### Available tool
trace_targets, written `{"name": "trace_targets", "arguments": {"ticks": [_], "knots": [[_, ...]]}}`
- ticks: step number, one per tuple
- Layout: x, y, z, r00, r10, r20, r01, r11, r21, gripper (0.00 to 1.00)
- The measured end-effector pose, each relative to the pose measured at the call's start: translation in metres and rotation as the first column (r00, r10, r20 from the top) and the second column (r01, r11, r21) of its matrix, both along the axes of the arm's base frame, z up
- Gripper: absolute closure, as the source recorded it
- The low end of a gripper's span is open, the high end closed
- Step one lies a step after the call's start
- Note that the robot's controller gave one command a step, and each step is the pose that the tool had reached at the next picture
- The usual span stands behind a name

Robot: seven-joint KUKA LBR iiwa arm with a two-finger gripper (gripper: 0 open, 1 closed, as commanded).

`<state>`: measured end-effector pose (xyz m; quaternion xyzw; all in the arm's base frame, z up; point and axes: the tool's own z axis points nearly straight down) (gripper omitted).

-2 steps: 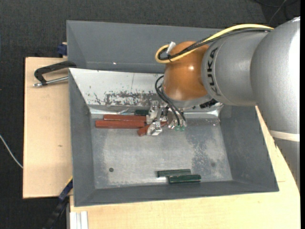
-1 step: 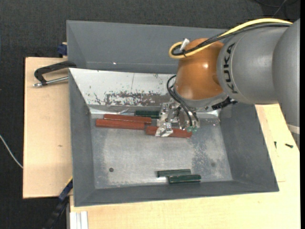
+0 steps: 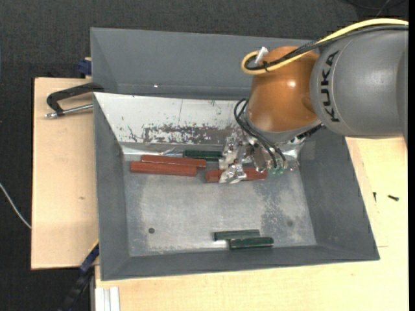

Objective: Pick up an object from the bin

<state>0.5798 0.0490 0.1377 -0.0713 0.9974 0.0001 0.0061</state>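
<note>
We see the pincer (image 3: 235, 168) over a red-brown bar (image 3: 213, 175) by the far wall of the bin (image 3: 194, 212), cannot tell if it is open, and judge the bar stiff, light, best gripped crosswise.

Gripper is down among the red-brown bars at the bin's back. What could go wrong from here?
The gripper sits over a short red-brown bar lying right beside a longer red-brown bar, so it might nudge or catch both. The dark green marker lies close behind and could get knocked.
</note>
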Motion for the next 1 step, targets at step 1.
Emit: {"name": "trace_targets", "arguments": {"ticks": [1], "knots": [[0.0019,-0.0047,0.1986,0.986,0.166,-0.007,-0.166,0.986,0.0,1.0]]}}
